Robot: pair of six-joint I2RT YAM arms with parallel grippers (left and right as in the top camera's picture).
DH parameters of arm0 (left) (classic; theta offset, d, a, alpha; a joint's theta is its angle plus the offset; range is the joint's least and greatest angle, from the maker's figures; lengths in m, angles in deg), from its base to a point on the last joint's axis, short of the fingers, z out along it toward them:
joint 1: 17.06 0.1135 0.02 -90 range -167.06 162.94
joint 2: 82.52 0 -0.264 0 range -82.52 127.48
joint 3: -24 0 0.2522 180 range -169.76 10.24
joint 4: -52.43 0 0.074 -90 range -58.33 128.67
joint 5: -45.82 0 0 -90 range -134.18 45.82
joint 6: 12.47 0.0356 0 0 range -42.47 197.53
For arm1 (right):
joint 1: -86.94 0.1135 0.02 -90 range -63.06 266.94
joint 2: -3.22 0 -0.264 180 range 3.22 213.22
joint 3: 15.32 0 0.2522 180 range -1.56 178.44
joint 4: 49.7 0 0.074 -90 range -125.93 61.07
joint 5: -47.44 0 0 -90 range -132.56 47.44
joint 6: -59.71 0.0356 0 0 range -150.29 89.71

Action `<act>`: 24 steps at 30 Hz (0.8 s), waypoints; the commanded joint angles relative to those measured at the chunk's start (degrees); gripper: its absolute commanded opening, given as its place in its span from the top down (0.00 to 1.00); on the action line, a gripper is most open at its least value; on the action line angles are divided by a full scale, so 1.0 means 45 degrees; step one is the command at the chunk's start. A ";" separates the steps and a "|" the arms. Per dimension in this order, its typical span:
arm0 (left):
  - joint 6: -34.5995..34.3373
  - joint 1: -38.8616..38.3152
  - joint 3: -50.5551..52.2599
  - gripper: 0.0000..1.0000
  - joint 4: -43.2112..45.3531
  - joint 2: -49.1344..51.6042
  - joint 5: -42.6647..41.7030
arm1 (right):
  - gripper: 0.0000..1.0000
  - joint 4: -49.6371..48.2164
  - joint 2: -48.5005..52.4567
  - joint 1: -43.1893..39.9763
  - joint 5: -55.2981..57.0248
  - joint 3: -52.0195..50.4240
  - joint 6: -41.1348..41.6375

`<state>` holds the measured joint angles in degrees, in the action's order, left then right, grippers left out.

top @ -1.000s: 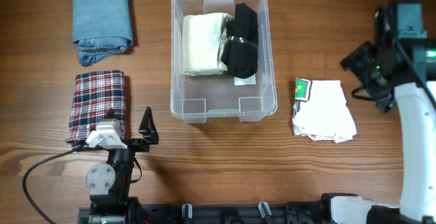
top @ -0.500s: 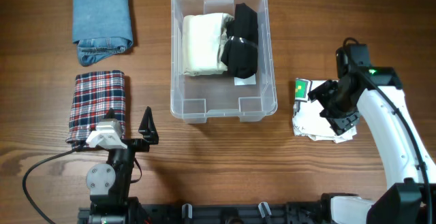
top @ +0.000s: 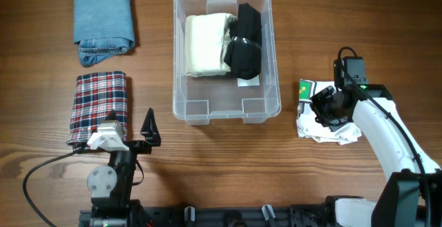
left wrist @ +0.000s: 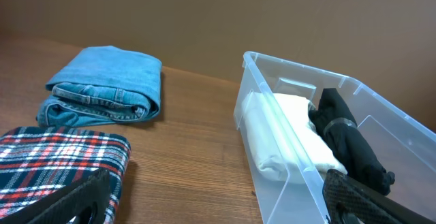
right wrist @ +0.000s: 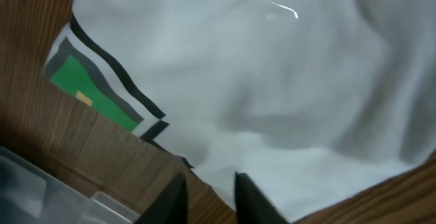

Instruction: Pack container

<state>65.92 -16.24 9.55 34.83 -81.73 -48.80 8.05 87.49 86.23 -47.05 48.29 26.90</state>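
Container [top: 181, 61] at middle of surface [top: 318, 20], cream garment [top: 204, 44] and black garment [top: 245, 44] inside. I see right end effector [top: 324, 111] narrowed onto edge of white shirt [top: 330, 90], right of container. Left end effector [top: 130, 136] wide, empty, beside plaid cloth [top: 100, 106]

The tabletop [top: 331, 34] is brown wood with clear grain and a low, matt sheen. The container [top: 178, 61] is clear, smooth, glossy plastic. The folded jeans [top: 103, 20] are blue denim, coarse-woven and matt. The plaid cloth [top: 100, 103] is soft woven fabric. Inside the container, the cream bundle [top: 204, 44] and the black bundle [top: 246, 44] are matt cloth. The white garment [right wrist: 272, 81] is smooth, fine cloth with a flat green print [right wrist: 88, 94].
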 commanded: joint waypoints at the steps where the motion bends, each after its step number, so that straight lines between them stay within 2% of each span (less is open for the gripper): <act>1: 0.0165 0.0068 0.0083 0.00 -0.0015 -0.0092 -0.0160 | 0.86 -0.0214 0.0515 -0.0063 0.0034 -0.0097 0.0005; 6: 0.0165 0.0068 0.0083 0.00 -0.0015 -0.0092 -0.0160 | 0.94 -0.0767 0.1384 -0.0063 0.0223 -0.0102 0.0000; 12: 0.0165 0.0068 0.0083 0.00 -0.0015 -0.0092 -0.0160 | 0.95 -0.1991 0.2215 -0.0063 0.0209 -0.0102 -0.0102; 21: 0.0165 0.0068 0.0083 0.00 -0.0015 -0.0092 -0.0160 | 0.87 -0.5367 0.3541 -0.0083 0.0073 -0.0102 -0.0753; 24: 0.0165 0.0068 0.0083 0.00 -0.0015 -0.0092 -0.0160 | 0.85 -0.7407 0.4308 -0.0330 -0.0476 -0.0039 -0.1219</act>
<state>65.92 -16.24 9.55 34.83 -81.73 -48.80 -20.23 101.63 86.10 -47.91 48.40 23.99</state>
